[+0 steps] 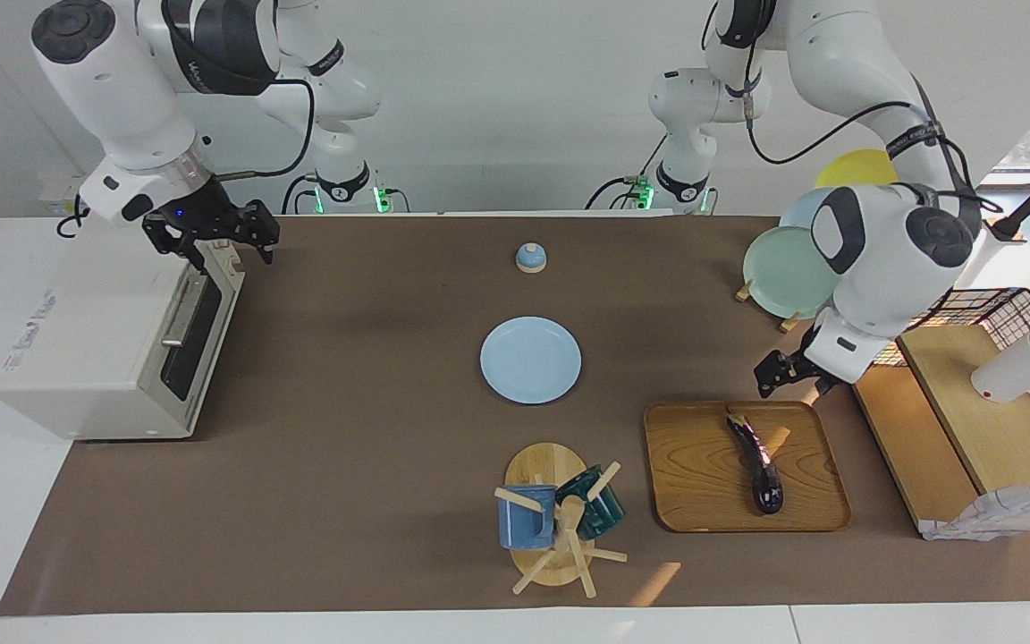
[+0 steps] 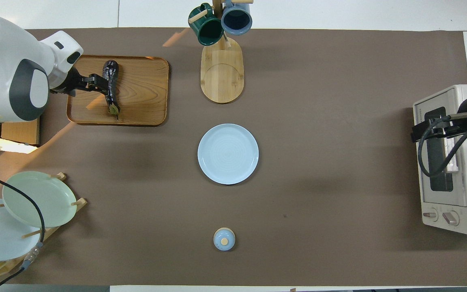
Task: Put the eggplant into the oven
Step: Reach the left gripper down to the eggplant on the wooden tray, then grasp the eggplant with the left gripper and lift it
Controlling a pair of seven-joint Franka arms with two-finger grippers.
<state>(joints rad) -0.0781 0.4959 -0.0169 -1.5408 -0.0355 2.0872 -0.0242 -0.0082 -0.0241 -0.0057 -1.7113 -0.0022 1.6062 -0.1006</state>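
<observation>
The dark purple eggplant (image 1: 758, 465) (image 2: 110, 83) lies on a wooden tray (image 1: 703, 487) (image 2: 144, 95) toward the left arm's end of the table, its green stem end pointing toward the robots. My left gripper (image 1: 790, 383) (image 2: 95, 81) hangs open in the air over the tray, near the eggplant's middle, holding nothing. The off-white oven (image 1: 95, 340) (image 2: 448, 162) stands at the right arm's end with its glass door shut. My right gripper (image 1: 231, 252) (image 2: 422, 132) sits above the oven's upper front edge, near its middle, fingers apart.
A light blue plate (image 1: 530, 360) lies mid-table, with a small lidded jar (image 1: 530, 258) nearer the robots. A mug rack (image 1: 560, 519) stands beside the tray. A plate rack (image 1: 788, 268) and a wooden shelf with a wire basket (image 1: 971, 402) flank the left arm.
</observation>
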